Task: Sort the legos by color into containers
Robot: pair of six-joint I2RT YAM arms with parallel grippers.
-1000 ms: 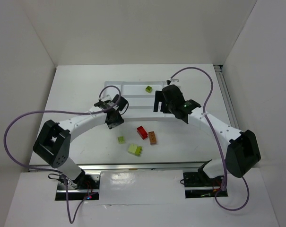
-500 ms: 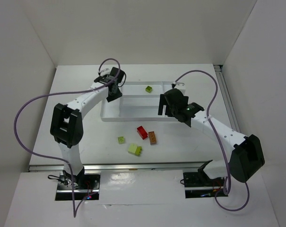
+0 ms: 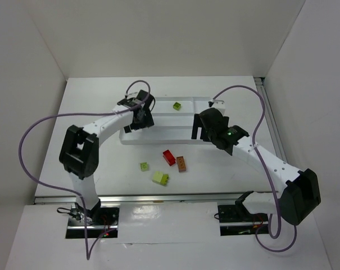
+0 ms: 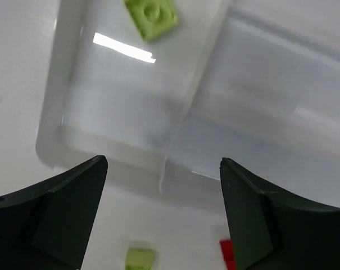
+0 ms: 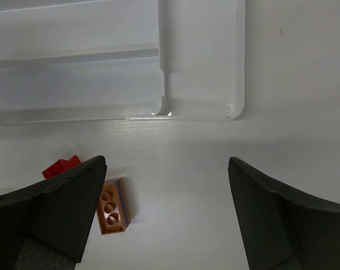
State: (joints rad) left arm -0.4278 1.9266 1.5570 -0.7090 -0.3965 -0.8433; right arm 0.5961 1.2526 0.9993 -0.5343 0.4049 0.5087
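Left gripper: we are finding it [image 4: 163,162] hovering over the left end of the tray [image 3: 158,134], jaws spread wide and carrying nothing.
Left-end compartment: through the left wrist camera we are seeing one lime brick [image 4: 152,14] lying flat inside it. The arm is hiding this brick from the overhead camera.
Far compartment: a second lime brick [image 3: 177,105] is sitting here, about halfway along the tray.
Loose pieces: four are lying on the table [image 3: 91,112] just in front of the tray. From the left they are the small lime brick [image 3: 144,166], the pale yellow-green brick [image 3: 161,178], the red brick [image 3: 169,157] and the brown-orange brick [image 3: 181,163]. The last two are lying close beside each other.
Right gripper: it [image 5: 167,161] is hanging above the tray's near right corner, jaws wide apart and empty.
Step in hand: we are judging the sort as partly done, with two bricks in and four out. Neither arm is holding a piece, so both appear to be between picks.
Next move: we are expecting each arm to descend on its nearest loose brick. The red and brown-orange pair is calling for a careful approach, so that closing on one is not nudging the other.
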